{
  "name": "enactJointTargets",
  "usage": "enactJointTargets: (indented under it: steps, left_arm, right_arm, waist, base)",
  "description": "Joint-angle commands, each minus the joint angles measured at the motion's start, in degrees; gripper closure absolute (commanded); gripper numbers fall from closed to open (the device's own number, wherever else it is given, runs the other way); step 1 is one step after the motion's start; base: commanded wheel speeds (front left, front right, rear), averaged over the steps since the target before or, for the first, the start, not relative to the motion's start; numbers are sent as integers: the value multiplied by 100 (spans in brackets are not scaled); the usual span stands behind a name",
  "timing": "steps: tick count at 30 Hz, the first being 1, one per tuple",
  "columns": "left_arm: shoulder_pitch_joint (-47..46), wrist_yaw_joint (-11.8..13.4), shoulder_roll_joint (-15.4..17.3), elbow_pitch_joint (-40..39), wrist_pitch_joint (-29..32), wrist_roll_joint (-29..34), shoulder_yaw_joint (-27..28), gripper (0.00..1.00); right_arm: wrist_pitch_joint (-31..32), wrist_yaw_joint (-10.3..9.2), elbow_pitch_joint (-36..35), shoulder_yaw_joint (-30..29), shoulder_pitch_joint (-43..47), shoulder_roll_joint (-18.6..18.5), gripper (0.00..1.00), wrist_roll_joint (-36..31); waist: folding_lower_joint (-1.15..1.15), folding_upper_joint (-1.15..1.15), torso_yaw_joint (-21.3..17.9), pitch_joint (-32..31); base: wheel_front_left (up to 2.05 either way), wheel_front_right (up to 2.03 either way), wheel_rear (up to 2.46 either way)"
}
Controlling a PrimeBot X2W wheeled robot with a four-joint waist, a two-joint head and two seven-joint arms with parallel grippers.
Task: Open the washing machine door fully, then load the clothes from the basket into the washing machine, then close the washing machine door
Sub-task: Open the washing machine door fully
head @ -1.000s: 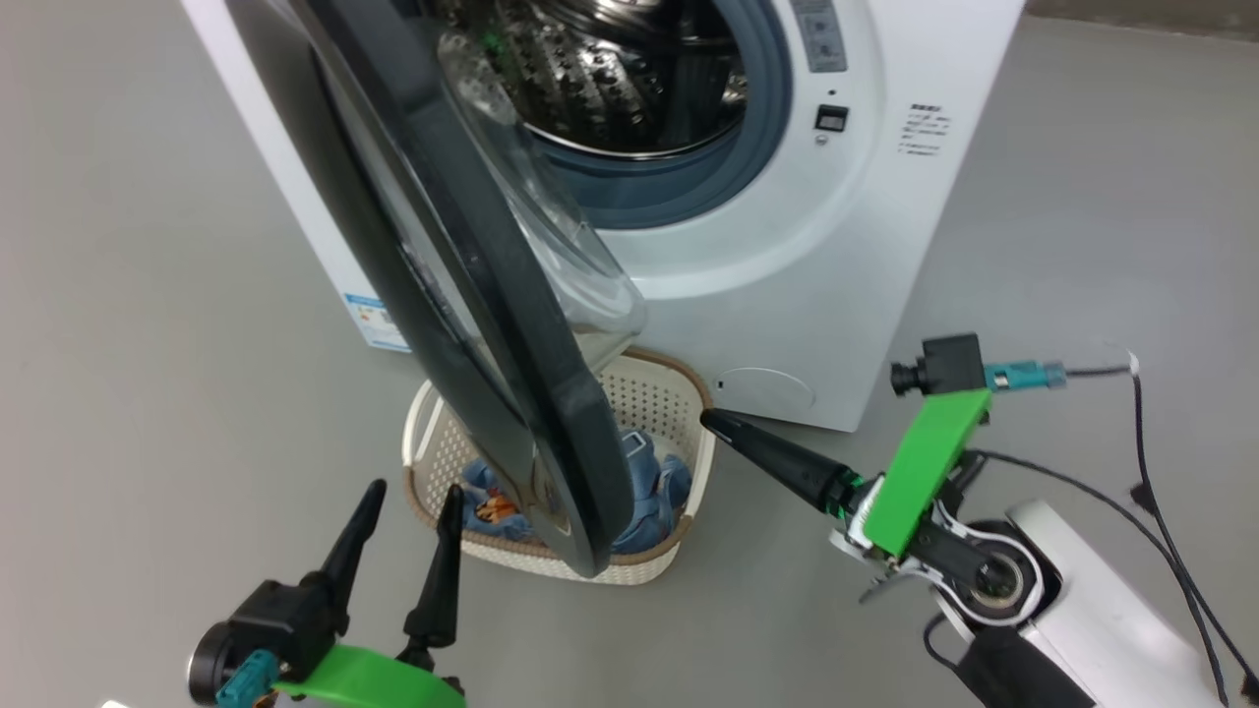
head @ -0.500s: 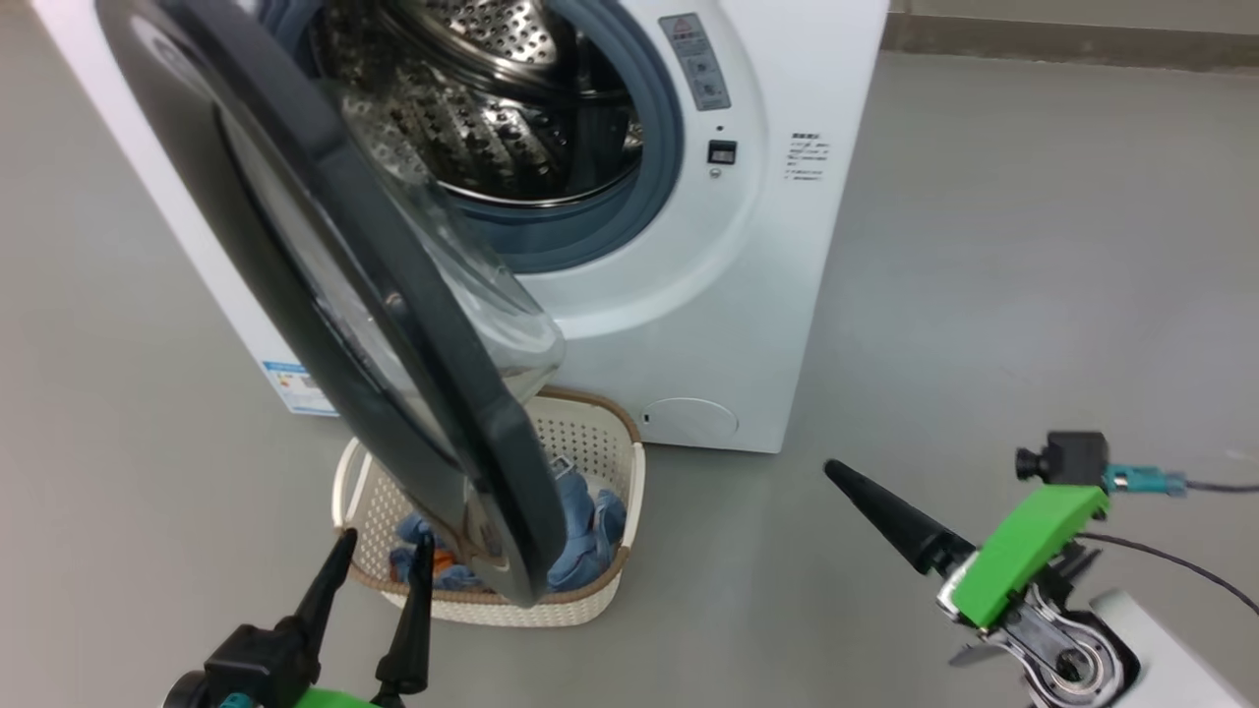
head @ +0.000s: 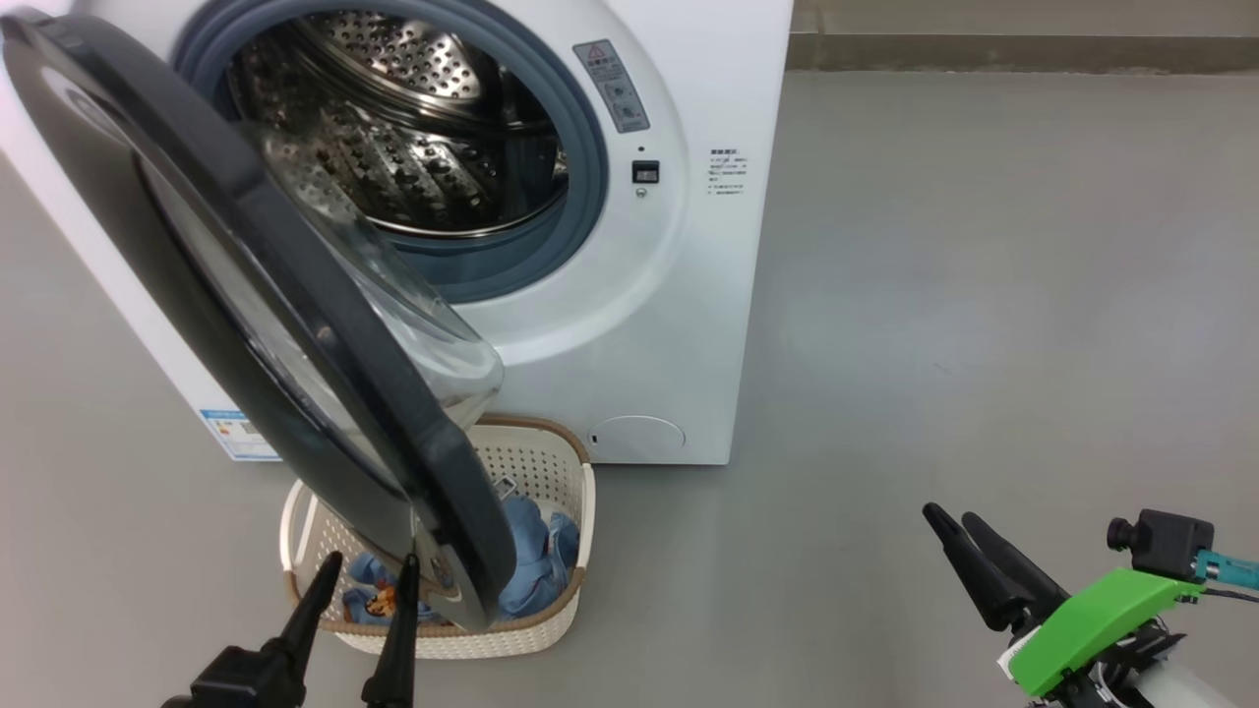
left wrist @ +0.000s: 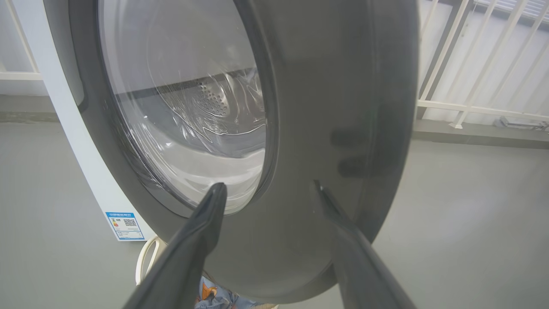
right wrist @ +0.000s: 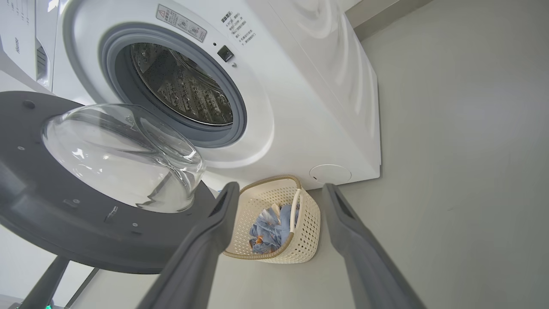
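Observation:
The washing machine [head: 629, 324] stands at the back with its steel drum [head: 413, 147] exposed. The washing machine door [head: 295, 265] is swung out to the left, its black rim hanging over the basket [head: 551, 629]. The clothes [head: 531, 546], light blue with orange prints, lie in the basket, partly hidden by the door. My left gripper [head: 369, 565] is open just in front of the basket, and its fingers face the door rim [left wrist: 334, 107] from close up. Far right of the basket, my right gripper [head: 949, 515] hovers over bare floor, its fingers [right wrist: 214, 227] apart and empty.
Grey floor [head: 984, 295] stretches wide to the right of the machine. A skirting line [head: 1023, 54] runs along the back wall. A white railing [left wrist: 450, 64] stands behind the door in the left wrist view. A blue sticker [left wrist: 124, 225] marks the machine's side.
The camera has shifted. My right gripper has pulled back from the basket's right rim to the lower right and has opened. My left gripper holds its place before the basket.

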Motion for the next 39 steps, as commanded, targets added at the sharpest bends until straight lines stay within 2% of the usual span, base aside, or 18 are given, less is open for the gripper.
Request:
enactJointTargets:
  steps: [1, 7, 15, 24, 33, 39]
  left_arm:
    - [-137, -14, 93, -165, -37, -45, 222, 0]
    - [-111, -14, 61, -197, -37, -43, 309, 0]
    - [-92, -14, 9, -219, -37, -18, 388, 0]
    - [-127, -14, -33, -241, -37, 23, 431, 0]
    - [-151, -14, -32, -254, -37, 33, 428, 0]
    - [-133, -14, -40, -227, -37, 43, 423, 0]
  right_arm:
    - [-161, 10, -71, 100, 68, -161, 0, -87]
    - [-483, 10, 243, 239, 63, -366, 0, -688]
    - [-492, 10, 150, -1259, 532, -27, 0, -2245]
    - [-493, 10, -433, -2601, 1175, 501, 0, -3955]
    - [-494, 10, -977, -3309, 1604, 901, 0, -4826]
    - [-494, 10, -966, -3506, 1799, 1061, 0, -5074]
  waist:
    - [0, 0, -59, 3]
    - [0, 0, -133, 6]
    - [0, 0, -119, 9]
    - [0, 0, -19, 28]
    - [0, 0, 24, 39]
    - [0, 0, 46, 40]
  base:
    - [0, 0, 0]
    - [0, 0, 0]
    - [0, 0, 0]
    - [0, 0, 0]
    - [0, 0, 0]
    - [0, 0, 0]
